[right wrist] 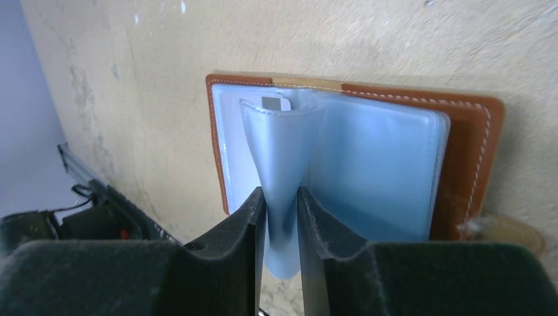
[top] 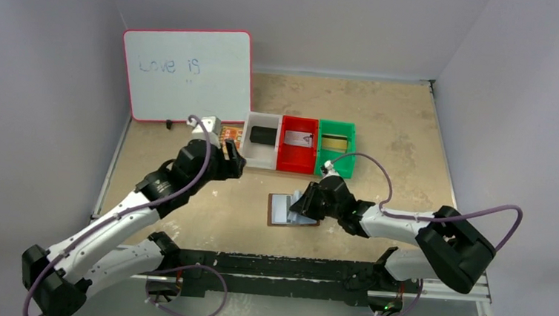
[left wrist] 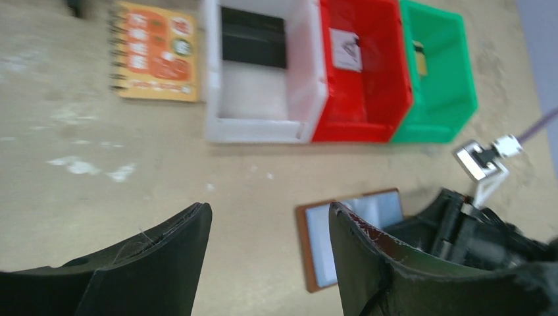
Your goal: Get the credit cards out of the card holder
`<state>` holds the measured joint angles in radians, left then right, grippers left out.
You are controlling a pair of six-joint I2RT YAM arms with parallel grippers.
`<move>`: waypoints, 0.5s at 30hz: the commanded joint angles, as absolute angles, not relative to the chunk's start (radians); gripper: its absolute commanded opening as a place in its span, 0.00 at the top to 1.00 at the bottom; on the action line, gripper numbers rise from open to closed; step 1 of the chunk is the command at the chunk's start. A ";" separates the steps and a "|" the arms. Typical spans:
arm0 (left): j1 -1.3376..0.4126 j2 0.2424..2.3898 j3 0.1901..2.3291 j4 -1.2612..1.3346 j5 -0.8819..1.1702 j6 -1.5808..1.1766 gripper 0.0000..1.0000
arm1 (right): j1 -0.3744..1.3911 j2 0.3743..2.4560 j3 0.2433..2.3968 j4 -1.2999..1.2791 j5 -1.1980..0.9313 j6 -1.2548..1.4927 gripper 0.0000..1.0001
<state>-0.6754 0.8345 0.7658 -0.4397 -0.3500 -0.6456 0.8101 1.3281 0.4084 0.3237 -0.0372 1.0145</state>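
The card holder (top: 288, 209) lies open on the table (top: 404, 137), in front of the red bin (top: 296, 161) and well apart from it; the top view shows only its pale inner face and brown rim, with the right gripper (top: 309, 202) over its right half. The right wrist view adds the detail: the right gripper (right wrist: 281, 197) has its jaws narrow, pinching one pale blue-grey pocket panel (right wrist: 283, 151), which stands curled up from the brown leather (right wrist: 467, 158); a small pale corner shows inside the top of that panel, and whether it is a card cannot be told. The left wrist view shows the left gripper (left wrist: 270, 220) with its fingers wide apart and nothing between them, above bare table; beyond it are the card holder (left wrist: 362, 212), a white bin (left wrist: 256, 130), the red bin (left wrist: 358, 128), a green bin (left wrist: 434, 128) and an orange spiral-bound pad (left wrist: 156, 52); only the top view shows the whiteboard (top: 186, 73).
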 commanded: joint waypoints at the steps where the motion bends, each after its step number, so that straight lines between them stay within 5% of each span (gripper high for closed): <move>1: -0.676 0.928 0.721 -0.194 0.003 -0.722 0.35 | 0.798 1.320 0.374 0.527 -0.162 1.042 0.74; 5: -0.741 1.054 0.699 -0.056 0.097 -0.792 0.37 | 0.783 1.366 0.339 0.619 -0.211 1.048 0.74; 15: -0.870 1.255 0.605 0.106 -0.054 -1.026 0.40 | 0.769 1.447 0.293 0.733 -0.256 1.056 0.74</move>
<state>-0.8715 1.2324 0.6647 -0.0257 -0.0044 -0.8791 0.7765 1.4380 0.3077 0.6479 -0.2237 1.0481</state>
